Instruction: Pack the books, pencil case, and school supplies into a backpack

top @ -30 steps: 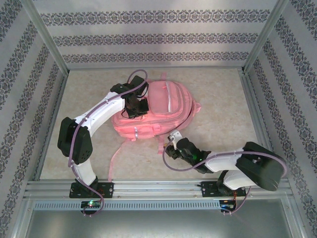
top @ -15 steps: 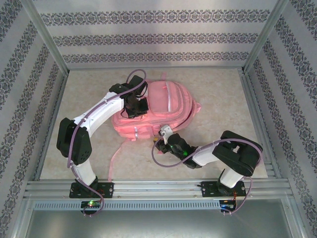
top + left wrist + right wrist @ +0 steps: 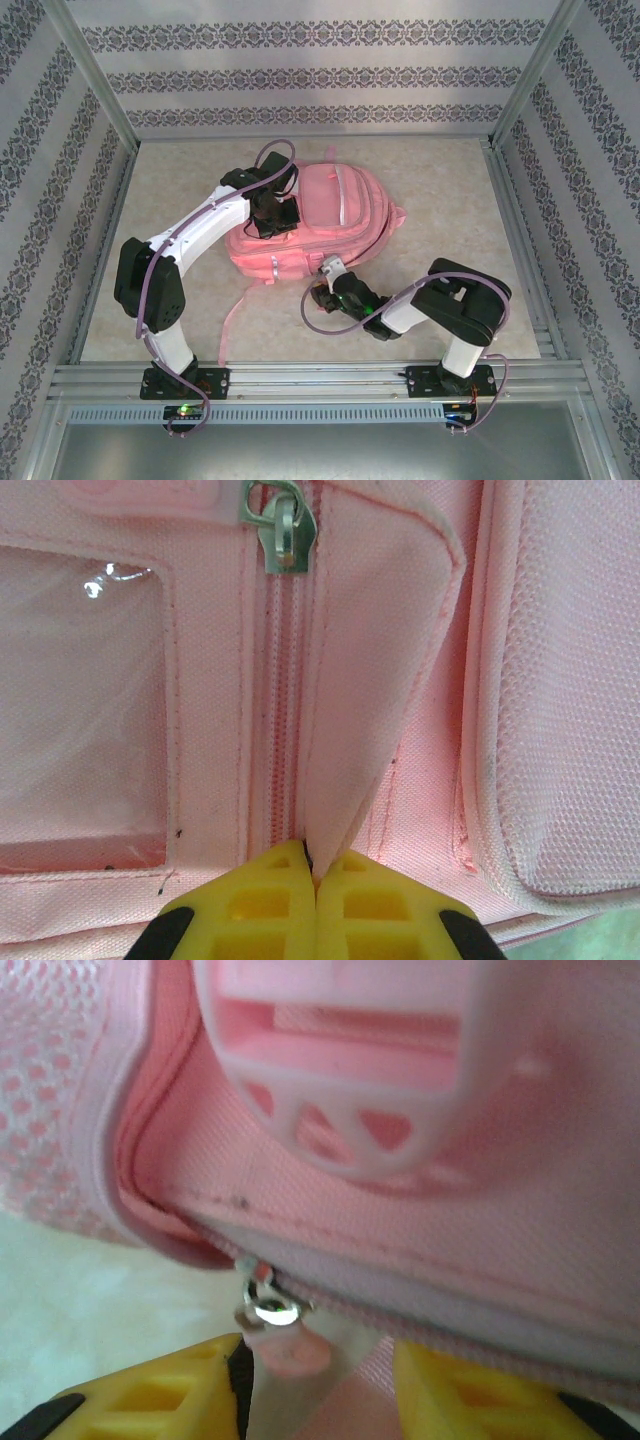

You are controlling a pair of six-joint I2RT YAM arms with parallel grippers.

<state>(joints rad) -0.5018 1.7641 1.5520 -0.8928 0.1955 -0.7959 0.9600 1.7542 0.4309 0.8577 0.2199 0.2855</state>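
Nearest you, your right end effector (image 3: 320, 1375) sits at the near edge of the backpack (image 3: 335, 215), fingers parted on either side of a metal zipper pull (image 3: 268, 1308). The backpack lies mid-worktop (image 3: 440, 200). Farther on, your left end effector (image 3: 315, 865) is pinched tight on the zipper flap (image 3: 360, 680) of the backpack.

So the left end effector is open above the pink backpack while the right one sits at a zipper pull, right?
No: the left end effector is shut, pinching a flap of the pink backpack, as the left wrist view shows. The right end effector is at a zipper pull.
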